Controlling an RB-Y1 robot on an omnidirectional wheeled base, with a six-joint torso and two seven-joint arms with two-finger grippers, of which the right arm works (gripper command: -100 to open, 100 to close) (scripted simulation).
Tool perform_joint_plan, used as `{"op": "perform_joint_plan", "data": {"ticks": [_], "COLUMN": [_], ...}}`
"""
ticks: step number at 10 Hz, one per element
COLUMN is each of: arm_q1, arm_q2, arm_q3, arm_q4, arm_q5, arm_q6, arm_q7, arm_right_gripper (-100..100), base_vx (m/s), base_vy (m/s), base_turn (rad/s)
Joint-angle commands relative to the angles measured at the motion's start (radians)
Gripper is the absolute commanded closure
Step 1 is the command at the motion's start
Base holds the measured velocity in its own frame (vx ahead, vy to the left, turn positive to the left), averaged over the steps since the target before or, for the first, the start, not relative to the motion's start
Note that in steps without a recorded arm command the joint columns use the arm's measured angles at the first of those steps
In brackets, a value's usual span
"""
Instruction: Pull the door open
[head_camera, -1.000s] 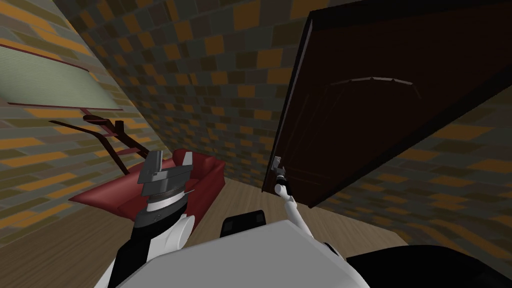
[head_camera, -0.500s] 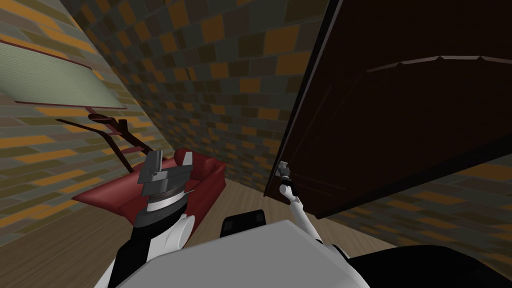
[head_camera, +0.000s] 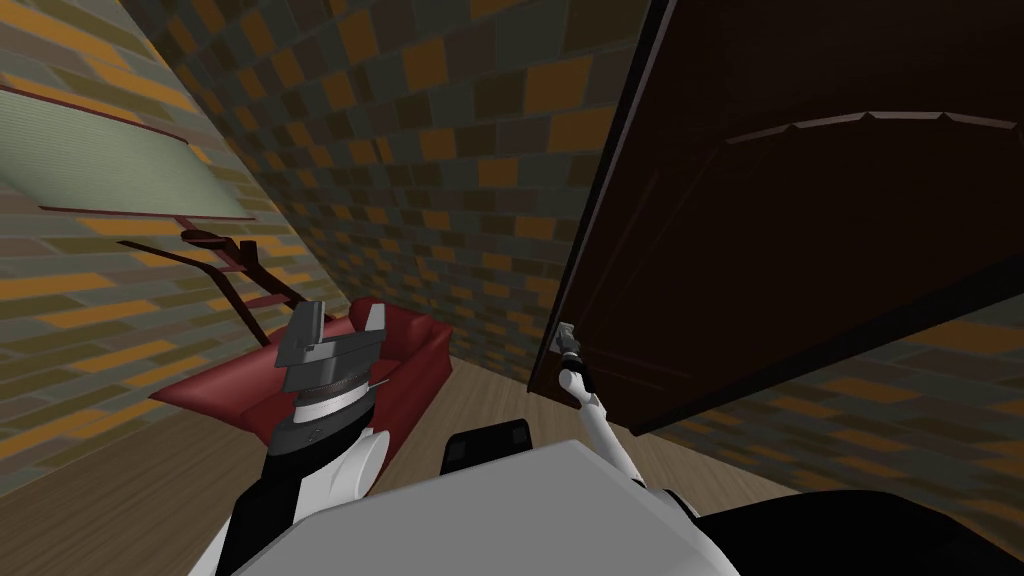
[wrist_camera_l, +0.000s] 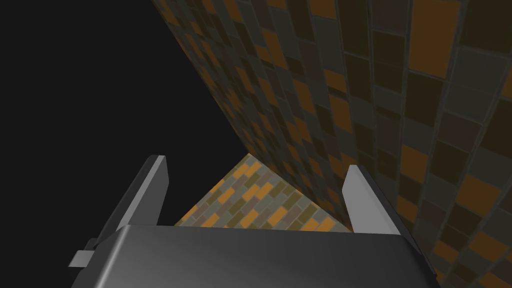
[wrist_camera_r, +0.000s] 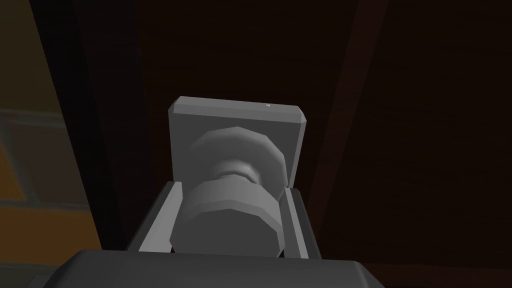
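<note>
The patchwork brick wall (head_camera: 430, 150) of orange, brown and grey runs from 9 to 12 o'clock in the head view. The dark brown door (head_camera: 800, 250) covers 12 to 3 o'clock, and its top and far side are cut off by the picture's edge. Its panel detail is hard to make out in the gloom. A red sofa (head_camera: 410, 345) sits at 8 o'clock on the wooden floor (head_camera: 480, 400), partly hidden behind the raised left gripper (head_camera: 341, 318), whose 2 fingers (wrist_camera_l: 157, 175) stand wide apart and hold nothing. Near the centre, at the door's near edge, the right gripper (head_camera: 567, 338) reaches the grey door knob (wrist_camera_r: 227, 220). Its 2 fingers (wrist_camera_r: 160, 220) press the knob's sides, just short of the square backplate (wrist_camera_r: 237, 117).
</note>
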Motion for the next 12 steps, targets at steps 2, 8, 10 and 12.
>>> {"op": "perform_joint_plan", "data": {"ticks": [2, 8, 10, 12], "arm_q1": [0.007, 0.030, 0.039, 0.041], "arm_q2": [-0.012, -0.057, -0.074, -0.077], "arm_q3": [0.015, 0.068, 0.088, 0.092], "arm_q4": [-0.005, -0.022, -0.028, -0.026], "arm_q5": [0.000, -0.002, -0.002, -0.002], "arm_q6": [-0.001, -0.006, -0.008, -0.007], "arm_q7": [-0.016, -0.072, -0.093, -0.096], "arm_right_gripper": [100, 100, 100, 100], "base_vx": [-0.067, -0.210, -0.256, -0.172], "base_vy": [-0.028, -0.023, -0.049, -0.018], "base_turn": [0.063, 0.136, 0.136, 0.087]}}
